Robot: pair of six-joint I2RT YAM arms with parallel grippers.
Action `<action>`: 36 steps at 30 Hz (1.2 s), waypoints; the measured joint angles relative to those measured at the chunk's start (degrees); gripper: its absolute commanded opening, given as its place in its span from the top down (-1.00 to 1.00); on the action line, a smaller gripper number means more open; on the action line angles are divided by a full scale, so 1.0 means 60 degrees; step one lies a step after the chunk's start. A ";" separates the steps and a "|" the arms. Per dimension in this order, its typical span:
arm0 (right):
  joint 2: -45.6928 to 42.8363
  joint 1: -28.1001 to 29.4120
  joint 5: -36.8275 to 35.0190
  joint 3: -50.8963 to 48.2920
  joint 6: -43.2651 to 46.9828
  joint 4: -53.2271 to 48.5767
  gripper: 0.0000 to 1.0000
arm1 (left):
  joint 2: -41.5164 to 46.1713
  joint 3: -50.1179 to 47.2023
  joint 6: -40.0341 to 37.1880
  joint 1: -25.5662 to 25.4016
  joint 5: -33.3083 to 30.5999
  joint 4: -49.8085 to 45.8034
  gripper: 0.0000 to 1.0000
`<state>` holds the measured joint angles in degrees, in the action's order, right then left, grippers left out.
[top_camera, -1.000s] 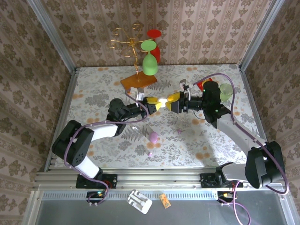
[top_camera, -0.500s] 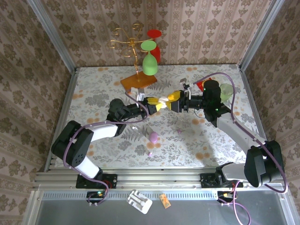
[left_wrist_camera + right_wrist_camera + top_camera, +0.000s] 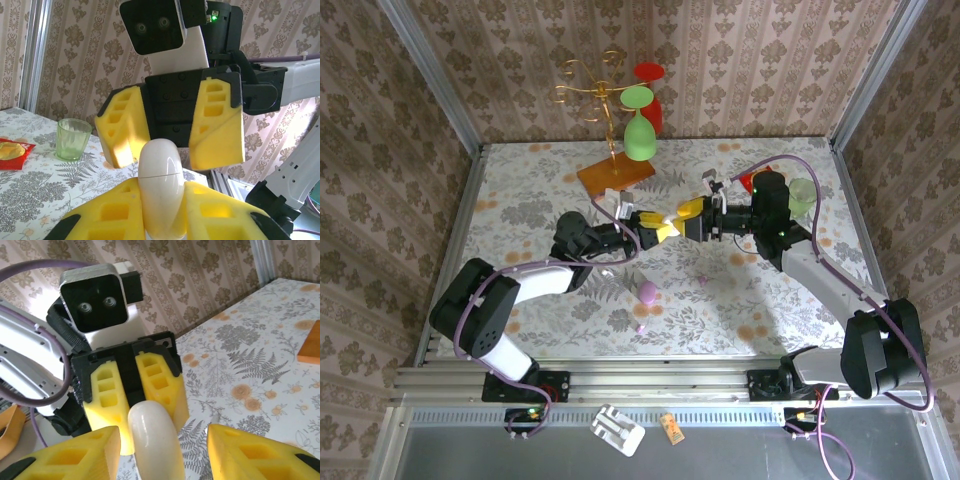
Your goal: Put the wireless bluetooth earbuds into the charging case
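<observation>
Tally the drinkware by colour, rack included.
Green: 2 (green wine glass hung on the gold rack, green tumbler on the table)
Red: 1 (red wine glass on the rack)
Total: 3

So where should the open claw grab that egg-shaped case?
Probably the rounded free end of the charging case, above its seam, coming head-on from opposite the left gripper, which clamps the lower half. The right gripper faces it, jaws open.
</observation>
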<state>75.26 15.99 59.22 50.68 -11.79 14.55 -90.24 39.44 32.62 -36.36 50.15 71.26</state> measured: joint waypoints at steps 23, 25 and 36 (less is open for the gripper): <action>-0.0087 -0.0033 0.0299 0.0667 0.1650 -0.2470 0.58 | 0.0149 -0.0080 -0.0069 0.0302 0.0295 0.0062 -0.14; -0.0087 0.0000 0.0109 0.0911 0.1989 -0.3078 0.58 | 0.0215 -0.0222 -0.0153 0.0554 0.0412 0.0058 -0.24; 0.0164 0.0754 -0.1038 0.2189 0.3519 -0.5413 0.62 | 0.0838 -0.0404 -0.1832 0.0951 0.1275 -0.1676 -0.37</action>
<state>76.25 20.51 52.99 63.81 9.32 -17.93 -85.21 37.01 21.63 -30.65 57.80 61.21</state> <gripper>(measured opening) 0.197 0.684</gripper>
